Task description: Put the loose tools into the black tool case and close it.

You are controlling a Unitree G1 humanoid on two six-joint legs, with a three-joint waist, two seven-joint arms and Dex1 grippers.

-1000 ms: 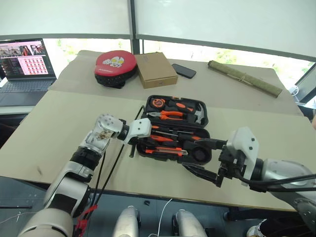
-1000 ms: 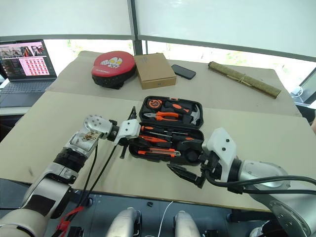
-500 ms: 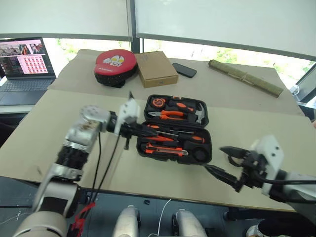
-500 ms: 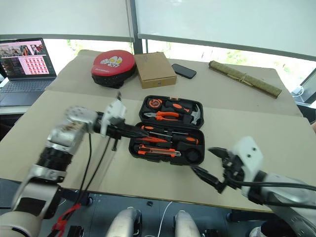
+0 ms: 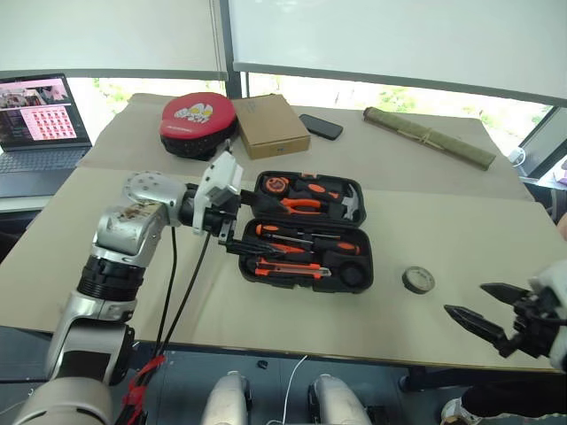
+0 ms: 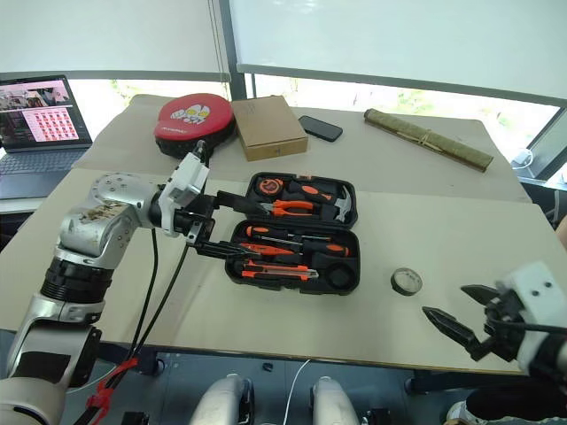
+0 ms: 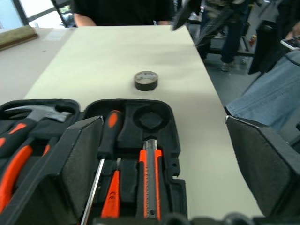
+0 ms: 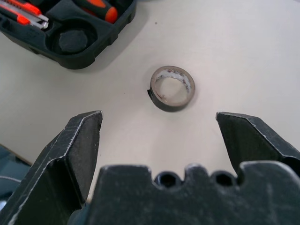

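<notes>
Both grippers, left (image 5: 232, 232) over the open tool case (image 5: 354, 274) and right (image 5: 483, 305) near the tabletop's front right corner, gape empty. Tape roll (image 5: 417, 280) lies loose beside the case; a skewed pinch could roll it off.

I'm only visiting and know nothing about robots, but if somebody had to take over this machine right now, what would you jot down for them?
Left gripper: open, holding nothing, hovering at the left end of the black tool case.
Right gripper: open, empty, off to the right near the table's front edge, pointed toward the tape roll.
The case lies open on the table. Two screwdrivers and the utility knife sit in its front half.
Left to do: the tape roll lies loose on the table, right of the case; the round slot in the case's front right corner is vacant. Put it in, then shut the lid.
</notes>
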